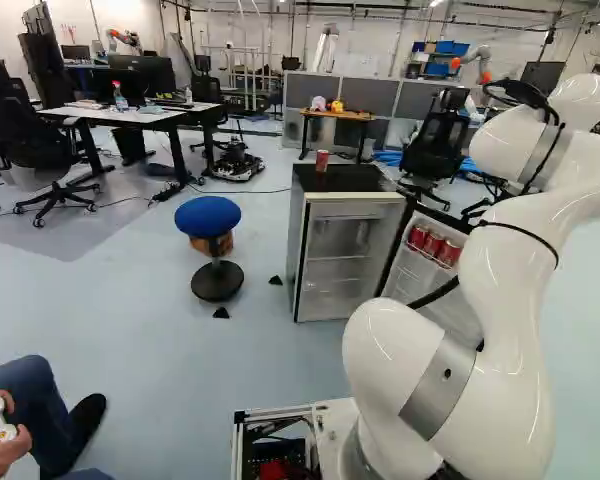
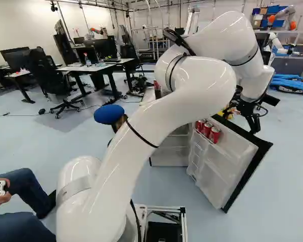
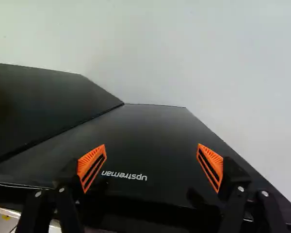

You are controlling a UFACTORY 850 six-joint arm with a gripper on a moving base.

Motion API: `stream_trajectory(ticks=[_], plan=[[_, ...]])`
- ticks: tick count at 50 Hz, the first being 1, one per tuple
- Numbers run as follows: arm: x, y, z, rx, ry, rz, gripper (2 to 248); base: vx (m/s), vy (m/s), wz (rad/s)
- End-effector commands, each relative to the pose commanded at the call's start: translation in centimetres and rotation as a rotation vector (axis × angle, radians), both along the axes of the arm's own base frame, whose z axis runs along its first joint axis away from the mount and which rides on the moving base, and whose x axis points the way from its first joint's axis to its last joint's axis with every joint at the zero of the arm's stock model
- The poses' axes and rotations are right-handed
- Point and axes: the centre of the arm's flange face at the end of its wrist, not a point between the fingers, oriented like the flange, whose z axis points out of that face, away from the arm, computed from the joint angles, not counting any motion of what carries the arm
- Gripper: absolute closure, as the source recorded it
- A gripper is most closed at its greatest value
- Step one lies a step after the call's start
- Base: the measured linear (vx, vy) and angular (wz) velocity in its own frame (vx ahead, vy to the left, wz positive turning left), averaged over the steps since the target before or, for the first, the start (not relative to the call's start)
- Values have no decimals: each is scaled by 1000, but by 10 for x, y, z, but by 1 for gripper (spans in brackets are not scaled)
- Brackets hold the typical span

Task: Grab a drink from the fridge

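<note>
We were in a robotics lab.
Another robot (image 2: 275, 41) stood at the far right, while we had desks (image 1: 110, 114) with monitors (image 1: 152, 72), office chairs (image 1: 40, 140) and metal framing (image 1: 248, 76) toward the left.

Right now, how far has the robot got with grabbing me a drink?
The fridge door already stands open, so that part looks done. The tool is open and empty, near the door's black outside. Left to do: grip one of the red cans in the door and lift it out. One more red can stands on top of the fridge.
</note>
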Motion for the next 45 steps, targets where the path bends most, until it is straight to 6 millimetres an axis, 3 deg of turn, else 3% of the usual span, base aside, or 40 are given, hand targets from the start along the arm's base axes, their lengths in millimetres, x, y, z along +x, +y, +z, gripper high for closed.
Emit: stream_trajectory(ticks=[45], plan=[[-33, 21, -1, 91, 63, -14, 3, 0, 0, 0]])
